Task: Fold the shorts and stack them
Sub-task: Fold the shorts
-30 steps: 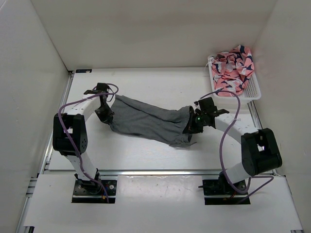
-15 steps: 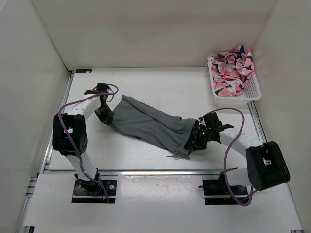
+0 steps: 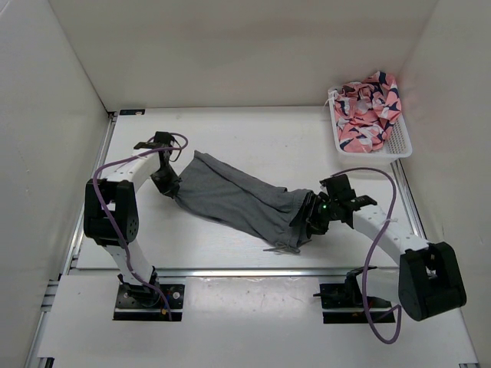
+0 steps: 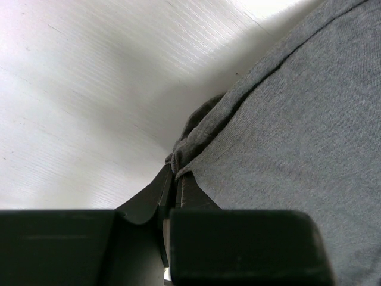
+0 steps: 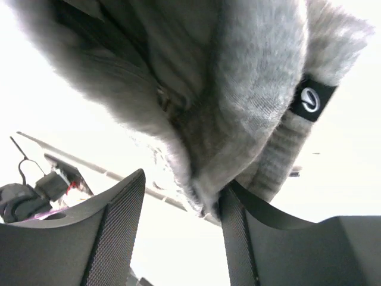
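Here the shorts [image 3: 234, 201] stretch across the desk [image 3: 253, 138] as one long band. Its axis slants from far left to near right, with a gripper at each end. The left gripper [image 3: 166, 182] is pinched tight on the near-left corner. The right gripper [image 3: 305, 220] has its jaws apart around the waistband end, with cloth touching only one finger. Any fold probably runs along this diagonal.

A white slotted basket [image 3: 400, 140] stood well beyond the right pincer [image 3: 305, 222], off to its right in the far corner, heaped with pink cloth [image 3: 367, 111] patterned in navy and white. The white table [image 3: 253, 138] spread beneath both pincers, a white wall [image 3: 46, 153] rose outside the left pincer [image 3: 173, 190], and a metal rail [image 3: 230, 272] ran nearer than either.
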Controlling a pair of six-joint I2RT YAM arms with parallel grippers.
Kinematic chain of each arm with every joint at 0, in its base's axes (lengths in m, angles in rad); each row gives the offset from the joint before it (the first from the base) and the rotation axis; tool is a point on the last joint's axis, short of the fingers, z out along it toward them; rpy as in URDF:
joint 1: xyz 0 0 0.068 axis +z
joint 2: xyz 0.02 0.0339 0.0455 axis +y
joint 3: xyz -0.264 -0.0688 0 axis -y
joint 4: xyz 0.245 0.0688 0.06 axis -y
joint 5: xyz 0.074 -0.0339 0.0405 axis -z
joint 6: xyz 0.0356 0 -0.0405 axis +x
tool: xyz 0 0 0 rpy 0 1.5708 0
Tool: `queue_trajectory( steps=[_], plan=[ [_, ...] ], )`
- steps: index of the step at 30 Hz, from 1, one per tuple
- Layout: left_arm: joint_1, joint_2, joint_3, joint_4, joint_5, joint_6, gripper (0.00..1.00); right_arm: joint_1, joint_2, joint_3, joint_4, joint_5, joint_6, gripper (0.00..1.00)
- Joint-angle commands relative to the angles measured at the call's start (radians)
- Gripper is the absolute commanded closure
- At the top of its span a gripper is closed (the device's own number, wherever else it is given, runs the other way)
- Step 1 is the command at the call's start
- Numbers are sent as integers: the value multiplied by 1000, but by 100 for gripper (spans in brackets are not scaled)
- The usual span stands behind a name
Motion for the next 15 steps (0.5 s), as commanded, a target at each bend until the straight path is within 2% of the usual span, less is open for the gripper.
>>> queue_trajectory(
  steps=[1,5,8,12,15],
  plan=[
    [-12,-26,4,2,-19,-9,90,-3,-42,47,-71,78,-10,43],
    [-32,-6,13,2,-19,-9,90,-3,-14,59,-49,88,-10,43],
    [-41,-6,13,2,-19,-18,90,-3,6,59,-8,65,-10,49],
    [-51,-6,13,2,-19,-18,90,39,-3,59,23,-15,-44,71],
    [-51,-6,22,2,-19,-18,90,85,-19,74,44,-164,-143,73]
  ],
)
